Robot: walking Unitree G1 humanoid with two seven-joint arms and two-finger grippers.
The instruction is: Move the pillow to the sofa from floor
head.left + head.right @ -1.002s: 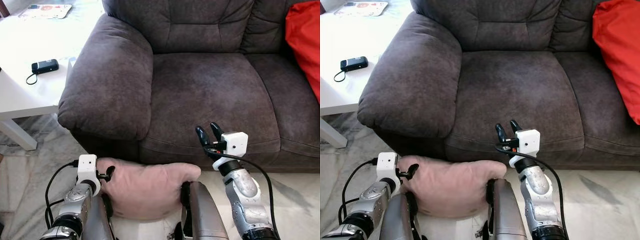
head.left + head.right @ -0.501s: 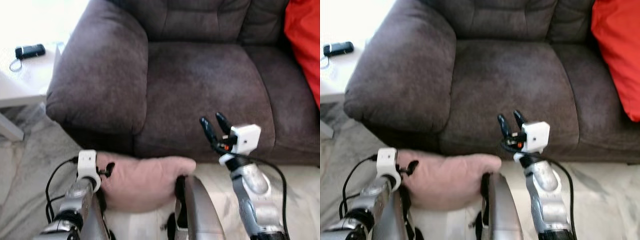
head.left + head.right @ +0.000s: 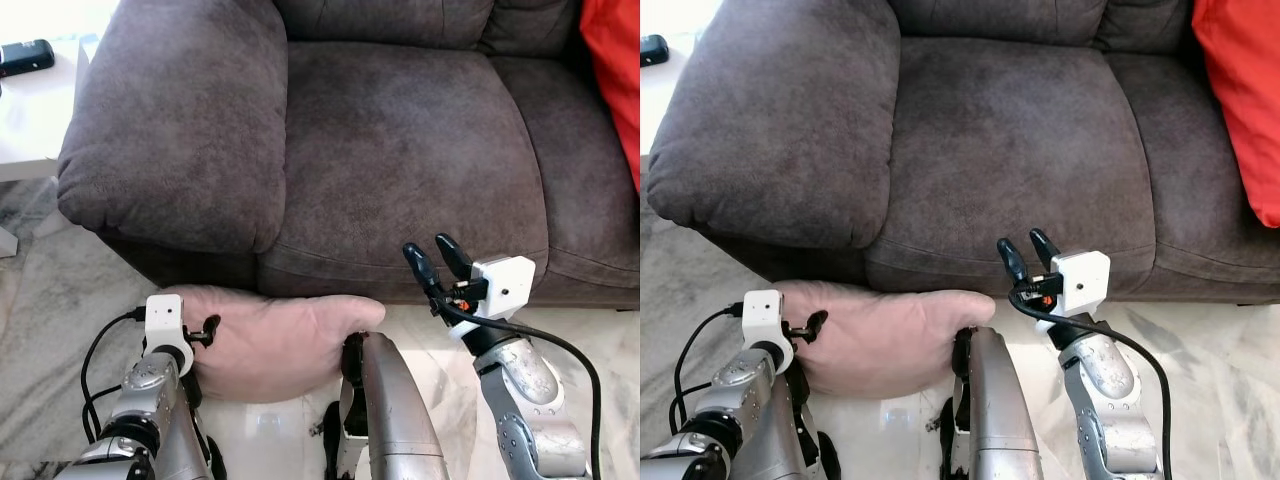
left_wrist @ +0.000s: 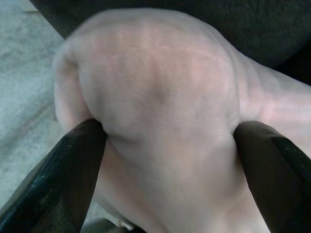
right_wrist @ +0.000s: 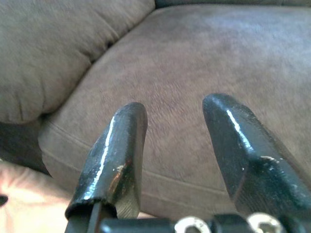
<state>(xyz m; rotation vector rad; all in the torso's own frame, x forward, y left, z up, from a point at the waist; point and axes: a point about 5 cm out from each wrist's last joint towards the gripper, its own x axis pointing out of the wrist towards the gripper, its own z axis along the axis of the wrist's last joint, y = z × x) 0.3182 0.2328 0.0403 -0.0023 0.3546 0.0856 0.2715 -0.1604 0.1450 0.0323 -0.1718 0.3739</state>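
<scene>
A pale pink pillow (image 3: 275, 340) hangs low in front of the dark brown sofa (image 3: 400, 130), just below the seat's front edge. My left gripper (image 4: 165, 145) is shut on the pillow's end; its black fingers (image 4: 63, 170) pinch the fabric from both sides. In the head views that gripper (image 3: 205, 335) sits at the pillow's left end. My right gripper (image 3: 432, 260) stands open and empty, raised before the seat cushion's front edge, to the right of the pillow. Its fingers (image 5: 116, 155) point at the seat cushion.
A red cushion (image 3: 615, 70) lies at the sofa's right end. A white side table (image 3: 30, 120) with a black device (image 3: 25, 55) stands left of the armrest (image 3: 170, 130). Marble floor (image 3: 60, 300) lies below. My silver legs are on the near side of the pillow.
The camera has moved closer to the sofa and tilted down. The pillow stays in my left gripper, a little lower against the sofa front. The right gripper has drifted slightly right, still open.
</scene>
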